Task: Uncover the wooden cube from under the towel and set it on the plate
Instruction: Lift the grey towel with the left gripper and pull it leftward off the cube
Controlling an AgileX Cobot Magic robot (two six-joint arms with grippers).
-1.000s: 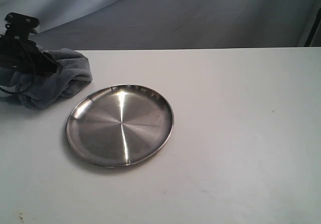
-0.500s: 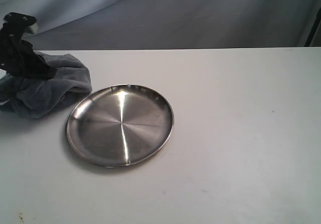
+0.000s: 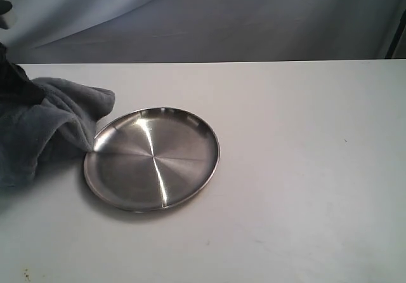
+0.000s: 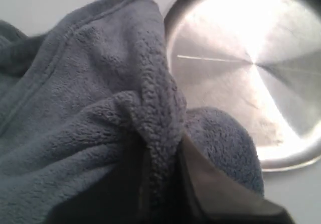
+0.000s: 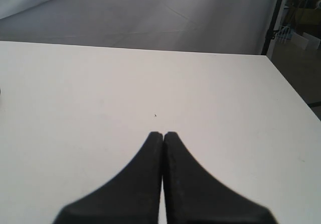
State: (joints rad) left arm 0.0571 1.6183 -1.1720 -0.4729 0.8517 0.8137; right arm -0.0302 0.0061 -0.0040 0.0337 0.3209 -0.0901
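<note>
- Left hand [image 4: 163, 184]: fingers pinch a plush ridge of the towel [image 3: 54, 121], jaws nearly closed on the fabric. Grip looks firm.
- Towel: blue-grey, held up at the far left of the exterior view, draping from the pinch down to the surface [image 3: 304, 169].
- Its lower folds rest on the surface. One corner touches or just overlaps the plate's left rim; I can't tell which.
- Plate [image 3: 184, 169]: round, steel, empty, flat on the surface just right of the towel.
- Cube: not visible in any view. It may be under the folds resting on the surface or past the left frame edge; I can't tell.
- Right hand [image 5: 163, 138]: fingers pressed together, holding nothing, over bare surface, well apart from towel and plate.
- Step, my read: uncovering is under way, the cube is not yet exposed, and placing has not begun. Early in the task.
- Key relation, judged: the cube most likely lies below or beside the left hand at the far left, with the plate just to its right. The carry would be short, running left to right.
- The left arm is clearly nearer, but it is busy with the towel. Either it drops the towel clear of the plate and then grabs the cube, or the right hand reaches across.
- The cube has no long axis, so any opposite pair of faces should do for a grip.
- Risks: the towel drags the plate by its rim, or falls back over the cube.
</note>
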